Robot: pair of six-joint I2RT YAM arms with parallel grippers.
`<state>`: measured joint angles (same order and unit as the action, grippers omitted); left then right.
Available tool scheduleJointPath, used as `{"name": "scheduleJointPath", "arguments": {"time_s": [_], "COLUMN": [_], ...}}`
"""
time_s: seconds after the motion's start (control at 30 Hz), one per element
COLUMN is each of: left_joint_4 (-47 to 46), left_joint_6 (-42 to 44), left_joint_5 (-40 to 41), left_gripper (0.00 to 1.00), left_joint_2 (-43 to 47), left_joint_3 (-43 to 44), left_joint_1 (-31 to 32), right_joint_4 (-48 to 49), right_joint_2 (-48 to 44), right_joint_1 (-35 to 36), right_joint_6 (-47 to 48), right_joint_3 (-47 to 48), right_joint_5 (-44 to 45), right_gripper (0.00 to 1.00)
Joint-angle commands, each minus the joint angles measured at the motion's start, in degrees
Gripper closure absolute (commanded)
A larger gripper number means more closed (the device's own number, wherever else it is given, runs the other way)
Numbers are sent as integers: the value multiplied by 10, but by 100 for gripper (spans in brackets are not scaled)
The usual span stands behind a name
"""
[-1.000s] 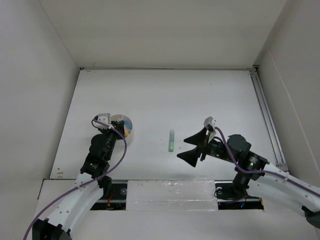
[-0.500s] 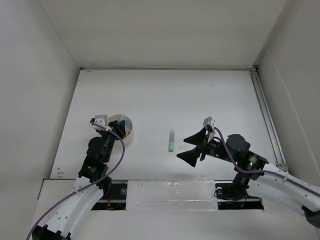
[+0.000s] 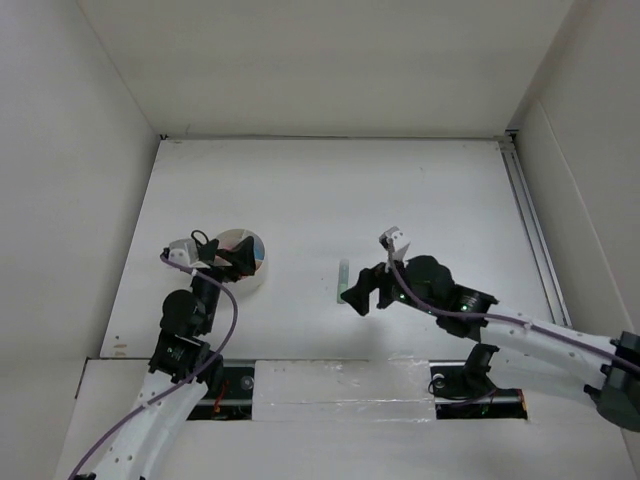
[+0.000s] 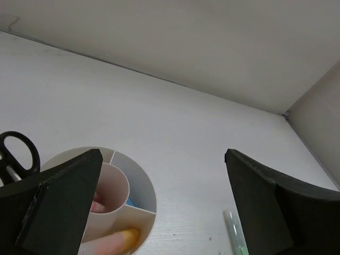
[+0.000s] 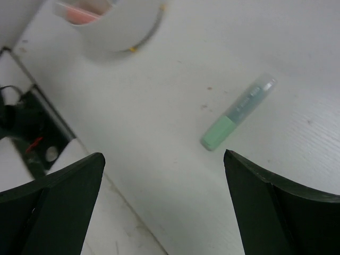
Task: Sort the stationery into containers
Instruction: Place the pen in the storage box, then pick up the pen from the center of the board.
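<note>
White divided tub (image 4: 153, 197) at the left of the tabletop (image 3: 400, 190), beneath the spread, empty left claw (image 4: 163, 155); green marker (image 3: 343, 284) lying mid-tabletop, long axis near-to-far, just left of the wide-spread, empty right claw (image 3: 366, 292), the nearer arm.

The white surface (image 3: 400, 190) is enclosed by plain white walls (image 3: 330, 60), with a metal rail (image 3: 530, 235) fixed along its right edge.

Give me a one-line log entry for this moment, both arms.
left gripper: open, over white divided tub | right gripper: open, near green marker | green marker: lying on table, not yet in tub
</note>
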<state>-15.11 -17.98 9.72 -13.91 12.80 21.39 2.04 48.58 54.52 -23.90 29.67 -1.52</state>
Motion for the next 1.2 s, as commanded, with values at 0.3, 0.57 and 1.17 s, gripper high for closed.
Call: {"name": "scheduleJointPath", "arguments": {"time_s": [0.3, 0.57, 1.17], "left_joint_4": [186, 192, 254], "left_joint_6": [-240, -264, -246], "left_joint_5": [142, 107, 107], "left_gripper": [0, 0, 0], "left_joint_2": [35, 111, -50], "left_joint_3": [159, 160, 217], "left_joint_1": [1, 1, 1], "right_joint_4": [-81, -94, -210], "right_joint_2": [286, 419, 573], "right_joint_1": [-5, -10, 44], "right_joint_6": [-110, -145, -238], "right_joint_3": [158, 220, 300], "right_joint_5": [221, 238, 252], "right_gripper": [0, 18, 58]}}
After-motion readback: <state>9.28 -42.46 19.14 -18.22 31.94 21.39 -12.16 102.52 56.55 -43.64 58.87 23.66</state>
